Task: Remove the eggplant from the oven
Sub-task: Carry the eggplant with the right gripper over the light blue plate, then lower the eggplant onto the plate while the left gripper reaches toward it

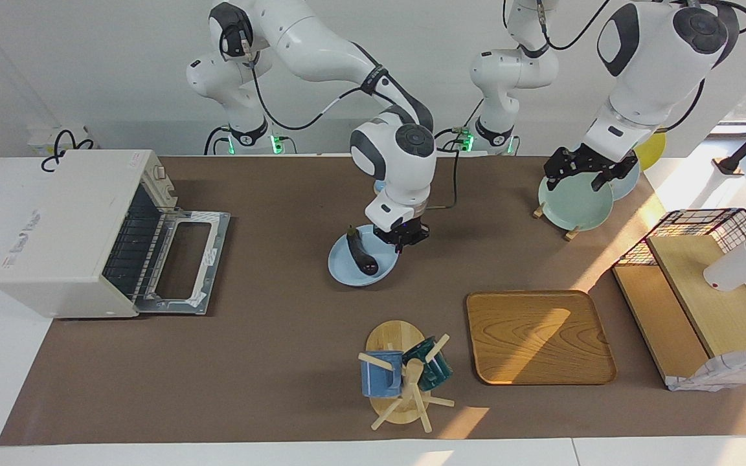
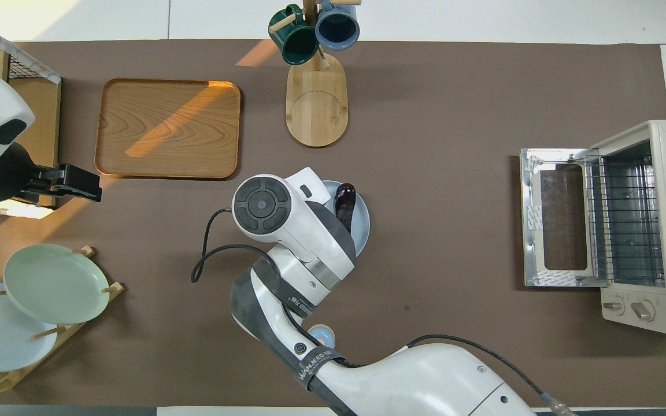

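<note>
I have the right end effector [image 1: 405, 238] pinching the rim of the blue plate [image 1: 347, 272] carrying the eggplant [image 1: 362, 255] over mid-worktop, well clear of the open oven [image 1: 62, 233]; next, lower it flat; left end effector [image 1: 580, 169] waits spread

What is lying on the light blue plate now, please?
The eggplant lies on the light blue plate. The right gripper is shut on its rim. The arm covers part of the plate from overhead.

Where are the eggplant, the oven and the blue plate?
eggplant [image 1: 361, 253], facing view, middle of its dark body.
oven [image 1: 62, 226], facing view, off-white top panel.
blue plate [image 1: 347, 275], facing view, bare rim farthest from the robots.
</note>
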Tool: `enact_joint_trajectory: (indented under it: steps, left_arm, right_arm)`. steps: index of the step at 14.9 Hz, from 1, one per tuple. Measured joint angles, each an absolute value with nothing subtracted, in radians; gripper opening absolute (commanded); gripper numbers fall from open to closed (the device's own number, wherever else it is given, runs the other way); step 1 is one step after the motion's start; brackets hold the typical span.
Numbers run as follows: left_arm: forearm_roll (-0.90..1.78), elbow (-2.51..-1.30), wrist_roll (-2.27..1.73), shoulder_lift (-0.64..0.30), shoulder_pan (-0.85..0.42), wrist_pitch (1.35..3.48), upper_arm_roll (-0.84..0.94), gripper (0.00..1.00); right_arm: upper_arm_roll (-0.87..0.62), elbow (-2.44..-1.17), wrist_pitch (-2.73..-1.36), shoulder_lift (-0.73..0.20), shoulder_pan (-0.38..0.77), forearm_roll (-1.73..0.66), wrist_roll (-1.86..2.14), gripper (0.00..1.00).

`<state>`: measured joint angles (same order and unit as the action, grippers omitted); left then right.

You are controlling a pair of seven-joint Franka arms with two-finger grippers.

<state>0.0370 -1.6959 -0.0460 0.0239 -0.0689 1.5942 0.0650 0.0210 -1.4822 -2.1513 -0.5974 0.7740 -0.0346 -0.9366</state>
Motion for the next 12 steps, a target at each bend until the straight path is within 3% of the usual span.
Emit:
enact_joint_trajectory:
  steps: [1, 3, 5, 8, 11, 12]
  left_arm:
    - [0.037, -1.696, -0.046, 0.024, -0.069, 1.594, 0.065, 1.00]
    - [0.037, -1.696, -0.046, 0.024, -0.069, 1.594, 0.065, 1.00]
    - [0.037, -1.696, -0.046, 0.024, -0.069, 1.594, 0.065, 1.00]
    - [0.037, -1.696, -0.046, 0.024, -0.069, 1.595, 0.064, 1.00]
    - [0.037, -1.695, -0.046, 0.024, -0.068, 1.606, 0.064, 1.00]
    - [0.037, -1.695, -0.046, 0.024, -0.068, 1.613, 0.064, 1.00]
  right_arm:
    - [0.022, -1.482, -2.164, -0.600, 0.774, -0.055, -0.941, 0.18]
    - [0.023, -1.482, -2.193, -0.600, 0.762, -0.076, -0.941, 0.35]
    - [0.023, -1.482, -2.226, -0.601, 0.752, -0.077, -0.940, 0.42]
    - [0.026, -1.477, -2.235, -0.598, 0.737, -0.077, -0.898, 0.40]
    - [0.034, -1.464, -2.128, -0.566, 0.679, -0.045, -0.760, 0.23]
    - [0.036, -1.464, -2.065, -0.545, 0.657, 0.005, -0.709, 0.13]
